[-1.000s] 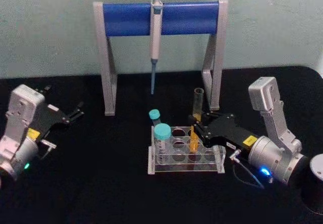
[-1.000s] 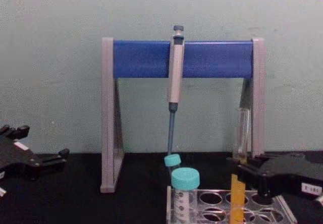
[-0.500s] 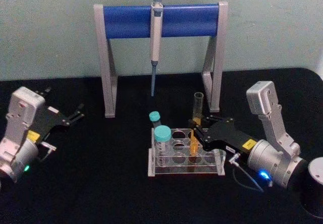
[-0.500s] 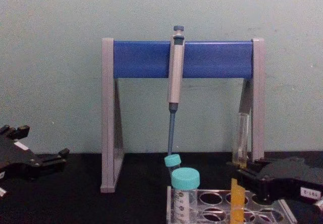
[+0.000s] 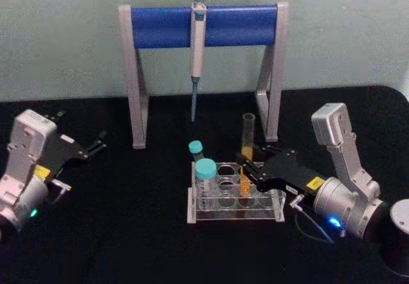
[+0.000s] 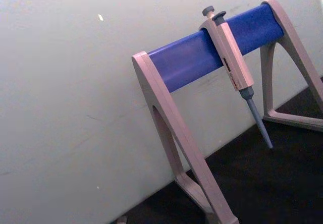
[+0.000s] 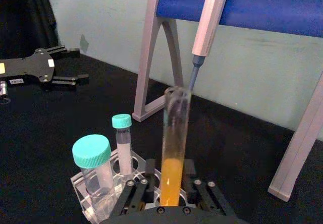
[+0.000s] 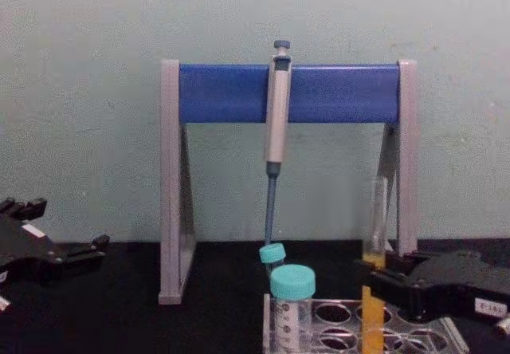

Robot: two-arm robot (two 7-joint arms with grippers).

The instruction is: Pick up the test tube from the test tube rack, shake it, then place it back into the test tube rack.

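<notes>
I work in a lab: a pipette (image 5: 197, 38) hangs from a blue-barred stand (image 5: 163, 25) at the frame's top, teal-capped vials (image 5: 206, 169) sit in a test tube rack (image 5: 234, 207) on my black desk (image 5: 128, 220).

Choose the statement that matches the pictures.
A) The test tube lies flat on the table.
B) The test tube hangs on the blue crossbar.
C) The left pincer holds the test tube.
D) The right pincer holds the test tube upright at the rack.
D: the right pincer is closed on the test tube, which stands upright with its orange lower end at the test tube rack; the left pincer rests far aside.
</notes>
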